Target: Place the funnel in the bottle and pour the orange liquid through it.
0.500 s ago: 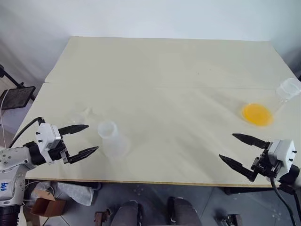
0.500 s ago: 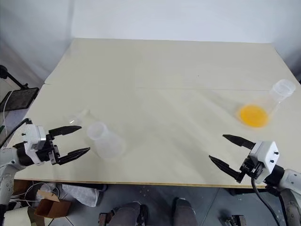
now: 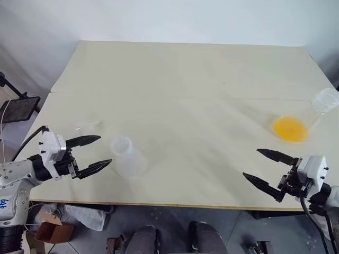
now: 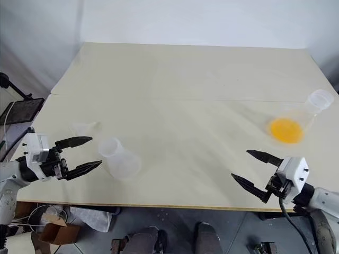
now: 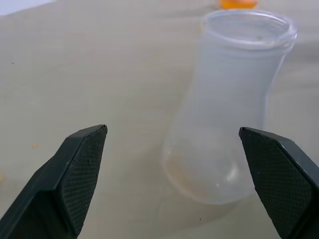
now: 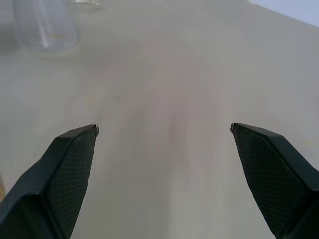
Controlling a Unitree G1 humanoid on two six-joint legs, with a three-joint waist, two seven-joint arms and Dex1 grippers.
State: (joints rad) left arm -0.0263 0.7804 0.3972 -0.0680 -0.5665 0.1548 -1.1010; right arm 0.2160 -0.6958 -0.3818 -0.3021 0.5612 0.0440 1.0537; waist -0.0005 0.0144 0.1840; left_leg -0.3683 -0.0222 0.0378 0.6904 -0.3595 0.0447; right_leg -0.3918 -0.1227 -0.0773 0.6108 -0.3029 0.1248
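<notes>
Cloudy clear plastic, the bottle [image 3: 125, 156] stands upright near the table's [image 3: 185, 79] front left, round rimmed mouth, waisted body. The funnel [image 3: 89, 126], faint and see-through, lies just behind it. The orange liquid [image 3: 289, 128] sits in a clear flask [image 3: 318, 108] far right. Left end effector [image 3: 90, 152] and right end effector [image 3: 267, 168] both gape wide, empty.

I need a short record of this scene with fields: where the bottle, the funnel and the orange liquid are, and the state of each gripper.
bottle: bottle upright on the table, near its front left edge
funnel: funnel on the table, left of and behind the bottle
orange liquid: orange liquid inside a clear flask at the right side
left gripper: left gripper open, holds nothing, beside the bottle
right gripper: right gripper open, holds nothing
</notes>
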